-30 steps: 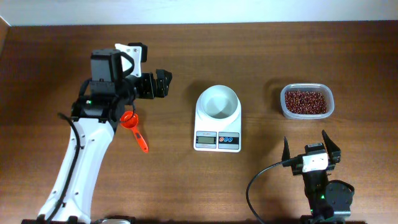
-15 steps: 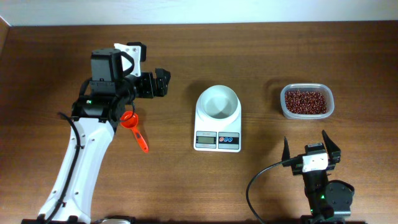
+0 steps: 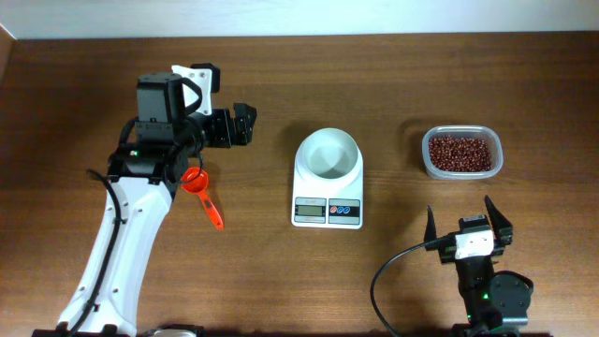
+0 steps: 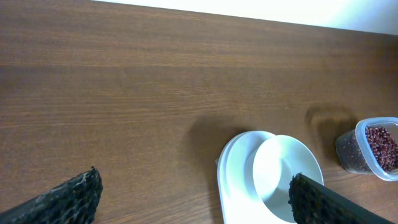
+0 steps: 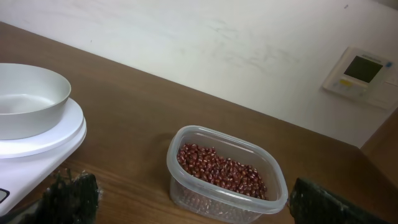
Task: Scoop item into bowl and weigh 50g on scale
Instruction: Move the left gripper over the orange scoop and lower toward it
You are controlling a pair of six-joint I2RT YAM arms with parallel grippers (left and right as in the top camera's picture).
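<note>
The dark reddish-brown beans (image 3: 460,153) fill a clear plastic container (image 3: 461,133) at the right; they also show in the right wrist view (image 5: 221,169) and the left wrist view (image 4: 382,145). The white bowl (image 3: 328,153) stands empty on the white scale (image 3: 327,212), also seen in the left wrist view (image 4: 283,176) and the right wrist view (image 5: 28,99). My left gripper (image 3: 238,125) is open and empty, hovering left of the bowl. My right gripper (image 3: 466,218) is open and empty, near the front edge, below the container.
An orange plastic scoop (image 3: 202,194) lies on the wooden table (image 3: 281,271) under my left arm, left of the scale. A white wall with a small panel (image 5: 359,70) stands behind the table.
</note>
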